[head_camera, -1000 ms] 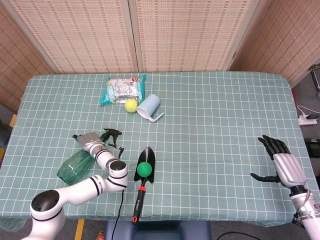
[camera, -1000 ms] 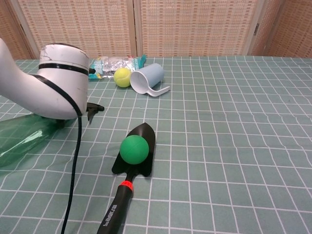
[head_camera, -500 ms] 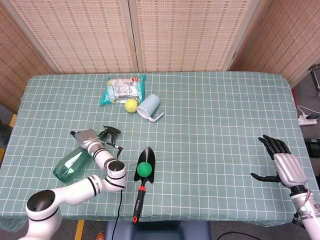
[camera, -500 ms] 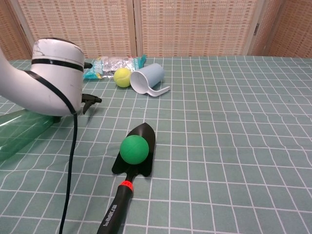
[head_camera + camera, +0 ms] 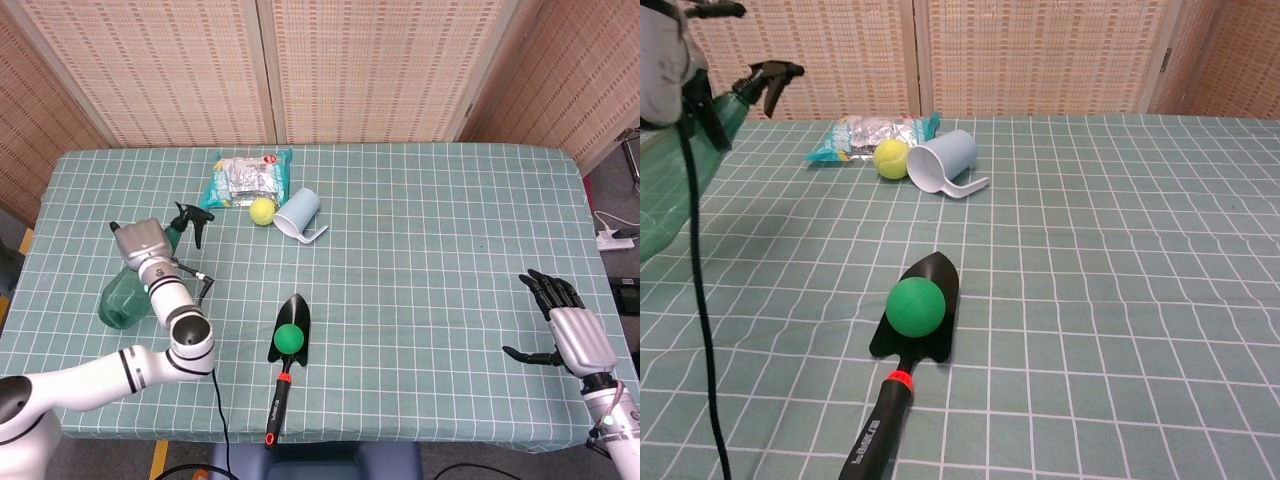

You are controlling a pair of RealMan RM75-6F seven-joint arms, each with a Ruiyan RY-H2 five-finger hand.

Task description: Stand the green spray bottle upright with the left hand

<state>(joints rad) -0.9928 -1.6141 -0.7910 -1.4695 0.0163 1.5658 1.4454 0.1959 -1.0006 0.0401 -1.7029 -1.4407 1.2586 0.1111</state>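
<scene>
The green spray bottle (image 5: 115,300) is lifted off the table at the left and tilted, its black nozzle (image 5: 190,215) pointing up and to the right. My left hand (image 5: 140,243) grips it around the neck. In the chest view the bottle (image 5: 675,185) leans along the left edge with its nozzle (image 5: 775,75) high; the hand itself is mostly cut off there. My right hand (image 5: 562,330) hovers above the table's right front, fingers spread, holding nothing.
A black trowel (image 5: 284,380) with a green ball (image 5: 289,338) on its blade lies at front centre. Behind it are a tipped light-blue cup (image 5: 299,211), a yellow ball (image 5: 261,210) and a snack bag (image 5: 243,179). A black cable (image 5: 700,330) hangs from my left arm.
My left hand has raised the bottle from lying flat, carrying it left and back. The nozzle has swung upward. The right hand has stayed still.
</scene>
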